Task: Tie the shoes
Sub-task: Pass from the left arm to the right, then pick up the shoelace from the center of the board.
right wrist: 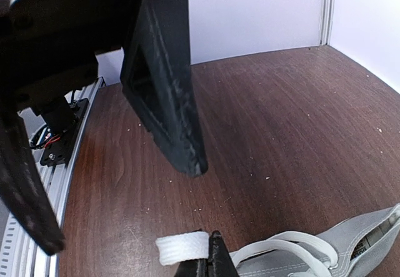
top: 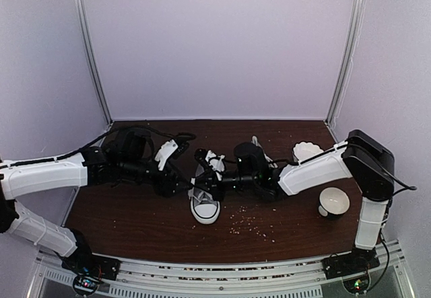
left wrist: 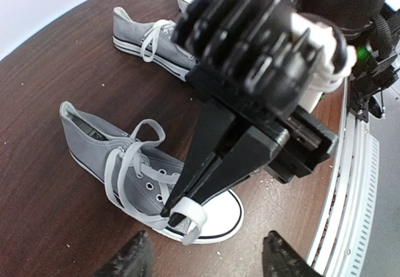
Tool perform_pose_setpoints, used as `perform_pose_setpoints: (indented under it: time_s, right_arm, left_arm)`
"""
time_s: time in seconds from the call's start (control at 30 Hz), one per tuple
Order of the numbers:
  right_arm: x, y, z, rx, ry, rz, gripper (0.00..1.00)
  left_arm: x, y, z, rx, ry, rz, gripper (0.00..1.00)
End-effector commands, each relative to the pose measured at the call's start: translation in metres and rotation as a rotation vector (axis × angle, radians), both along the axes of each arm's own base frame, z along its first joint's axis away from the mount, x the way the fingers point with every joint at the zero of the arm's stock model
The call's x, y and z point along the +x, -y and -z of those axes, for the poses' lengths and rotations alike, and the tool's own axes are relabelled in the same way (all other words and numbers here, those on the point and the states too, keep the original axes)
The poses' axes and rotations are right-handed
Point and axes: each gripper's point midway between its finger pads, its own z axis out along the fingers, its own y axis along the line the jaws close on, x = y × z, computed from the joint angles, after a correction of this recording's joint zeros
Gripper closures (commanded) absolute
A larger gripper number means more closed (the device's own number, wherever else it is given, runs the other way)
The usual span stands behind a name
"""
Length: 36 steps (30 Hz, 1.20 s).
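One grey shoe (top: 205, 202) lies mid-table with its white toe cap toward the arms; in the left wrist view this shoe (left wrist: 119, 158) has loose white laces. The other shoe (left wrist: 147, 36) lies farther back, mostly hidden behind the right arm in the top view. My right gripper (left wrist: 170, 213) is shut on a loop of white lace (left wrist: 190, 217) above the toe cap, and the right wrist view shows the same lace (right wrist: 181, 247) at the pinched tips of the right gripper (right wrist: 211, 246). My left gripper (left wrist: 209, 261) stands open just beside it, with its fingers (right wrist: 169, 114) spread wide and holding nothing.
A white bowl (top: 335, 201) stands near the right arm's base and a white scalloped dish (top: 306, 151) sits behind the right forearm. Crumbs (top: 252, 224) are scattered to the right of the near shoe's toe. A metal rail (left wrist: 350, 183) runs along the table's near edge.
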Motion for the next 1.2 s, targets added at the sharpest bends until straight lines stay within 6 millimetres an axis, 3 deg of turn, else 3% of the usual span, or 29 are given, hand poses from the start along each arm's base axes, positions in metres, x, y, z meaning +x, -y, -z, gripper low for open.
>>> perform_pose_setpoints:
  time_s: [0.0,0.07,0.1,0.17,0.2,0.27,0.37,0.6,0.87,1.07,1.17]
  right_arm:
    - [-0.009,0.0,-0.003,-0.014,0.036,-0.008,1.0]
    - [-0.013,0.0,0.005,-0.037,0.036,-0.011,1.0]
    - [-0.016,0.001,0.009,-0.043,0.033,-0.011,1.0]
    - [-0.019,0.002,0.013,-0.036,0.024,-0.012,1.0]
    - [-0.02,0.003,0.015,-0.035,0.015,-0.012,1.0]
    - [-0.024,0.005,0.018,-0.035,0.003,-0.014,1.0]
    - [-0.03,0.009,0.022,-0.032,-0.012,-0.021,1.0]
    - [-0.034,0.014,0.03,-0.039,-0.035,-0.011,1.0]
    - [-0.034,0.015,0.032,-0.061,-0.04,-0.011,1.0]
    - [-0.035,0.014,0.031,-0.065,-0.043,-0.015,1.0]
    - [-0.034,0.015,0.031,-0.068,-0.038,-0.011,1.0]
  left_arm:
    - [0.008,0.001,-0.063,-0.144,0.095,0.013,0.34]
    - [0.026,-0.009,-0.08,-0.203,0.106,-0.065,0.35]
    - [0.042,-0.018,-0.078,-0.205,0.094,-0.131,0.44]
    - [0.066,-0.028,-0.054,-0.136,0.049,-0.234,0.63]
    - [0.073,-0.028,-0.04,-0.095,0.021,-0.252,0.68]
    - [0.076,-0.019,-0.009,-0.031,-0.046,-0.216,0.73]
    - [0.078,-0.005,0.017,-0.013,-0.09,-0.174,0.81]
    - [0.072,0.018,0.054,0.127,0.0,-0.089,0.84]
    - [0.085,0.017,0.098,0.26,-0.033,-0.121,0.84]
    - [0.085,0.012,0.108,0.282,-0.05,-0.147,0.84]
    - [0.079,0.015,0.113,0.273,-0.074,-0.126,0.91]
